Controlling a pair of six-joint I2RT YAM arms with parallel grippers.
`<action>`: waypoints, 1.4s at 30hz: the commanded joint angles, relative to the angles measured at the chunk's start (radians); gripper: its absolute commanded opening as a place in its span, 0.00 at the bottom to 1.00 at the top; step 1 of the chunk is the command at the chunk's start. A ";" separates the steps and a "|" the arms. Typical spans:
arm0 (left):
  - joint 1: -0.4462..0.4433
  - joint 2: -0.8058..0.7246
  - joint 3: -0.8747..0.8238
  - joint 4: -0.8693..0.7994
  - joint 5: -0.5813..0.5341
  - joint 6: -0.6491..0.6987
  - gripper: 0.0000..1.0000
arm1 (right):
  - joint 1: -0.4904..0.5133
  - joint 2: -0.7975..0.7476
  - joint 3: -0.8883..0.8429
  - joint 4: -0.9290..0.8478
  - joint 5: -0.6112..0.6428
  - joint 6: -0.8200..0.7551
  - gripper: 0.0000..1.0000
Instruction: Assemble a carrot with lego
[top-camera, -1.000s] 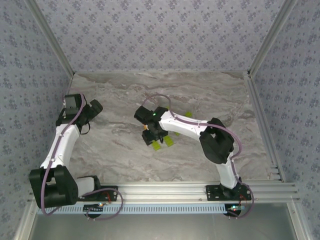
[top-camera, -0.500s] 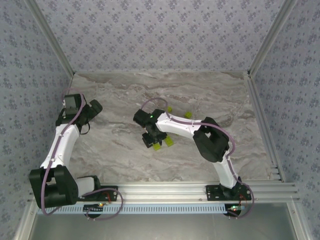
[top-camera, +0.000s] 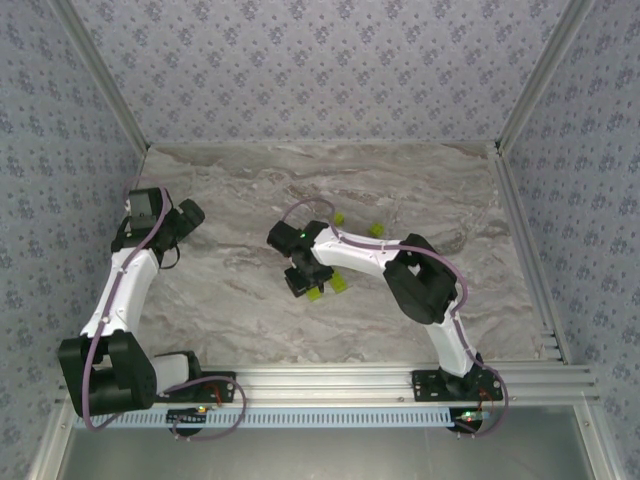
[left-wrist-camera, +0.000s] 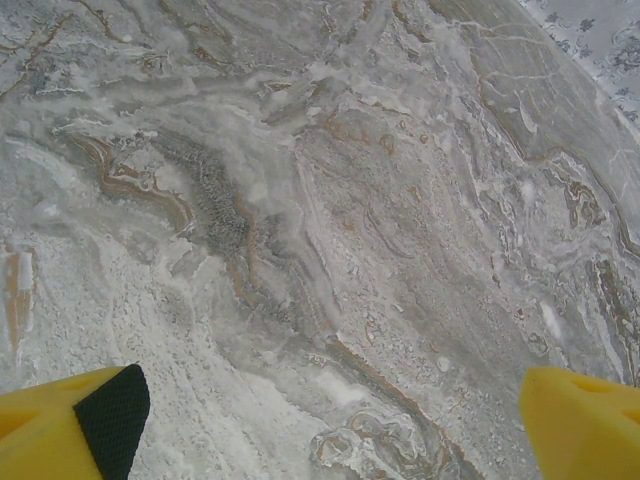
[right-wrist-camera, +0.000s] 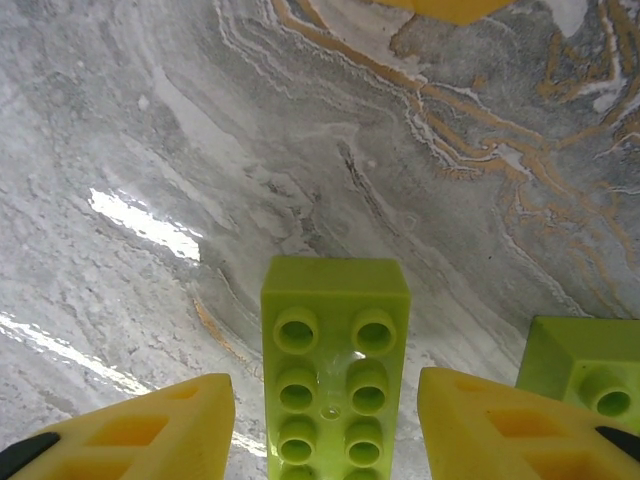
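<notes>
Lime-green long brick lies studs-up on the marble table, between the fingers of my right gripper. The jaws stand apart with a gap on each side, gripping nothing yet. I'd centre on the brick, pinch its long flanks squarely, and keep the right finger off the second green brick just beside it. My left gripper hangs wide open over bare marble, well apart from the bricks
</notes>
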 joint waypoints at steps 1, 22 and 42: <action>0.008 0.001 0.023 -0.022 0.006 -0.009 0.96 | 0.005 0.017 -0.017 -0.008 -0.007 0.018 0.53; 0.009 0.004 0.021 -0.020 0.004 -0.008 0.96 | 0.011 0.033 -0.037 -0.005 0.000 0.021 0.44; 0.011 0.001 0.020 -0.022 0.002 -0.009 0.96 | 0.033 -0.064 0.080 -0.137 0.056 0.019 0.33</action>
